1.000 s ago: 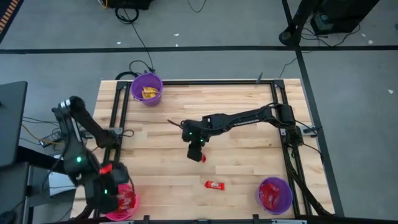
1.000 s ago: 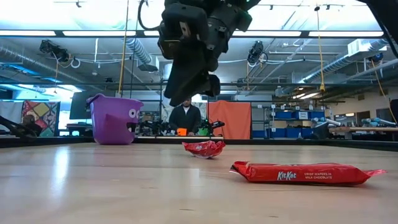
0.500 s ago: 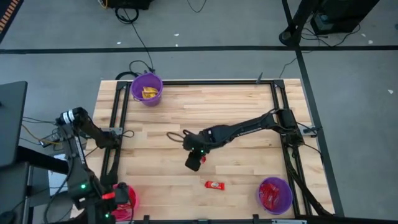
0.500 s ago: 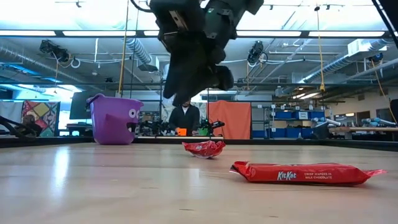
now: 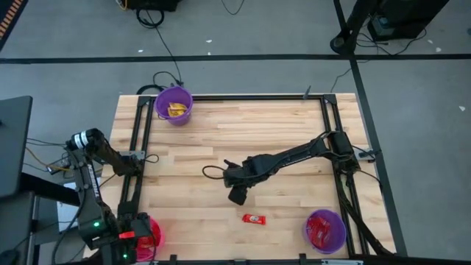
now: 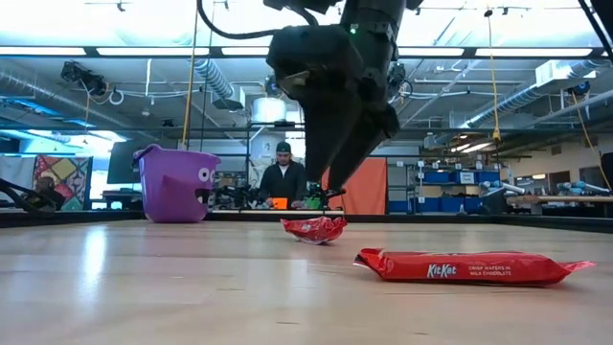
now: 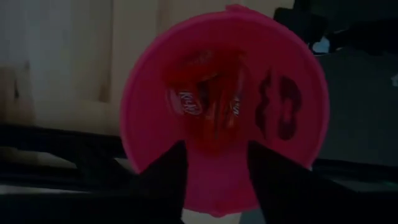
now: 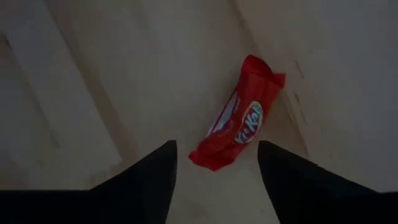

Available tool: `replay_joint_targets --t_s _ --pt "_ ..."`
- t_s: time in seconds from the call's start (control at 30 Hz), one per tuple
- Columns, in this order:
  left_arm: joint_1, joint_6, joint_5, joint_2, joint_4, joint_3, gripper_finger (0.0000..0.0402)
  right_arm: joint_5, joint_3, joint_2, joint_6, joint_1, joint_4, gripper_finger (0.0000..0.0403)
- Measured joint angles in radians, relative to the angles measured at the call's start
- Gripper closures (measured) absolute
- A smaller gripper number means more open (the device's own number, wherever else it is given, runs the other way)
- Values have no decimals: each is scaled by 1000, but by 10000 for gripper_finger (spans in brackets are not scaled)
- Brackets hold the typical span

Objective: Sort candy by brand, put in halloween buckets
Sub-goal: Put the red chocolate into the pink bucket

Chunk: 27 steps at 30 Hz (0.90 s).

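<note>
Red KitKat bar (image 8: 236,127) lies beneath the right gripper (image 8: 214,165), fingers wide and empty, calling for descent and closure; left gripper (image 7: 214,168), parted and empty, hangs over the pink bucket (image 7: 149,81).

Flat red KitKat bar (image 5: 254,218) lies on the pale wooden table (image 5: 235,125), between the round hot-pink plastic bucket (image 5: 149,239) and a round purple plastic bucket (image 5: 325,230); another purple plastic pail (image 5: 174,105) sits well apart from the bar, far side.
</note>
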<state>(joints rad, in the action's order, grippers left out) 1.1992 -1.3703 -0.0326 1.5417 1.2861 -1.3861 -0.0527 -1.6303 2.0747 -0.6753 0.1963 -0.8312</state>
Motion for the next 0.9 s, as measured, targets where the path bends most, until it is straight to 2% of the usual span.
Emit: replay_joint_targets --t_s 0.17,0.37,0.47,0.63,0.8,0.9 --pt "-1 -10 -13 0 47 0 201 2 93 1 -20 -8 105 154" --pt "-3 -70 -236 -3 99 0 209 41 240 0 -86 -36 357 157" --pt "-33 -91 -267 -15 100 0 227 38 262 -3 -115 -45 387 169" --pt "-68 -69 -365 -51 111 0 246 34 259 -2 -97 -49 376 234" --pt "-113 63 -436 -93 145 0 248 46 231 5 -91 -45 387 317" --pt "-155 110 -473 -128 161 0 248 83 194 5 -80 -28 412 349"
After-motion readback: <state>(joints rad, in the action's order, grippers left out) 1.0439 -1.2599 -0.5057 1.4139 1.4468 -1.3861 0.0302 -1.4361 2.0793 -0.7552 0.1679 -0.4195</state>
